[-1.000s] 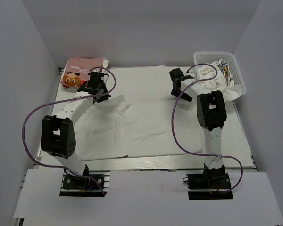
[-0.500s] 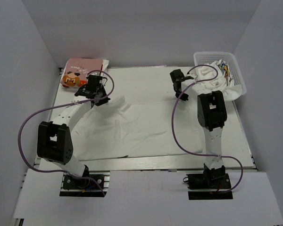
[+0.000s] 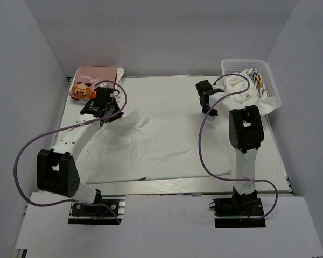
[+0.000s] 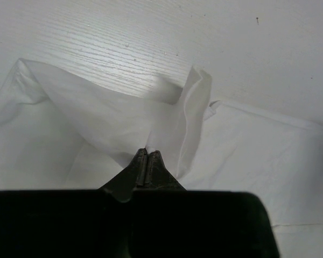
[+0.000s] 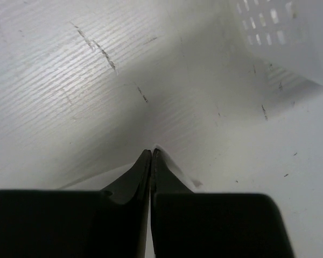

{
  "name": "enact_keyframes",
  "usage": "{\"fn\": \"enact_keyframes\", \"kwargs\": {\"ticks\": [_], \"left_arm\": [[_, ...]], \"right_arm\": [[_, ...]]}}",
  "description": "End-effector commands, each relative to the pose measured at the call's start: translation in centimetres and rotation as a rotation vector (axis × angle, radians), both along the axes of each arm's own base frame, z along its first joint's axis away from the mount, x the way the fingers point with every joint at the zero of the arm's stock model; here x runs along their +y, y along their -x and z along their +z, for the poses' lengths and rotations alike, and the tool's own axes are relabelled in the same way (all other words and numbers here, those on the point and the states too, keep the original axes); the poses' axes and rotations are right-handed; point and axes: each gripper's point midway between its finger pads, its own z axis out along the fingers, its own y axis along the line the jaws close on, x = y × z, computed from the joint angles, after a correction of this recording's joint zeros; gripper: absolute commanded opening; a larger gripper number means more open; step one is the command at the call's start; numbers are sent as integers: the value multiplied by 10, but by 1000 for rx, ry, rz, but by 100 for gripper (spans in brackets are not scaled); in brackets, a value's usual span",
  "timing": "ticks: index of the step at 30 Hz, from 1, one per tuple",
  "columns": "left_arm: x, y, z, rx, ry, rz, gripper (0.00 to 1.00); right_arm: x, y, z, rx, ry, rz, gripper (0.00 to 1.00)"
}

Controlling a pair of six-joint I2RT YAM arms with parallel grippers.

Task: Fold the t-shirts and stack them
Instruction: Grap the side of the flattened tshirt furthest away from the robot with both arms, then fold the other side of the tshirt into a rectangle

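A large white t-shirt (image 3: 167,140) lies spread over most of the table. My left gripper (image 3: 109,114) is at its far left part, shut on a pinched-up fold of the white cloth (image 4: 70,118), which rises in a peak in front of the closed jaws (image 4: 147,151). My right gripper (image 3: 207,105) is at the shirt's far right edge, jaws shut (image 5: 152,152), with a thin lip of white cloth (image 5: 175,171) showing beside the fingertips. A folded pink t-shirt (image 3: 91,80) with an orange-brown cartoon print lies at the back left corner.
A white lattice basket (image 3: 269,70) holding crumpled white cloth stands at the back right, close to the right gripper; its wall (image 5: 269,27) shows in the right wrist view. Grey walls close in the table on three sides. Purple cables loop off both arms.
The right gripper has shut on the shirt's far right edge. The left arm has risen a little, bringing its pinched fold of white cloth along.
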Motion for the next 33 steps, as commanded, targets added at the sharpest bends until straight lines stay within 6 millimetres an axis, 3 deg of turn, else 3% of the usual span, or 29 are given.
{"fn": "enact_keyframes", "kwargs": {"ticks": [1, 6, 9, 10, 11, 12, 14, 15, 17, 19, 20, 24, 33], "left_arm": [[-1, 8, 22, -53, 27, 1, 0], [-5, 17, 26, -55, 58, -18, 0], [-6, 27, 24, -29, 73, -26, 0], [-5, 35, 23, -16, 77, -19, 0], [-4, 38, 25, -12, 83, -12, 0], [-2, 46, 24, -9, 82, -12, 0], [2, 56, 17, 18, 75, 4, 0], [4, 63, 20, 1, 79, 3, 0], [9, 76, 18, 11, 76, 20, 0], [13, 90, 15, 7, 77, 33, 0], [16, 95, 13, 15, 80, 51, 0], [25, 122, 4, 59, 73, 88, 0], [55, 165, 10, 56, 57, 258, 0]], "right_arm": [[-2, -16, 62, -157, 14, 64, 0], [3, 1, 72, -150, -6, 155, 0], [-3, 24, 75, -148, -14, 158, 0], [-2, 27, 85, -174, -28, 159, 0], [-5, 37, 75, -151, -22, 161, 0], [-3, 38, 91, -196, -39, 165, 0], [-5, 43, 102, -232, -52, 166, 0], [-7, 52, 95, -213, -52, 166, 0], [-8, 59, 104, -245, -69, 170, 0], [-10, 70, 96, -231, -71, 170, 0], [-14, 74, 106, -259, -74, 165, 0], [-19, 92, 112, -279, -82, 147, 0], [-27, 134, 96, -277, -124, 134, 0]]}}
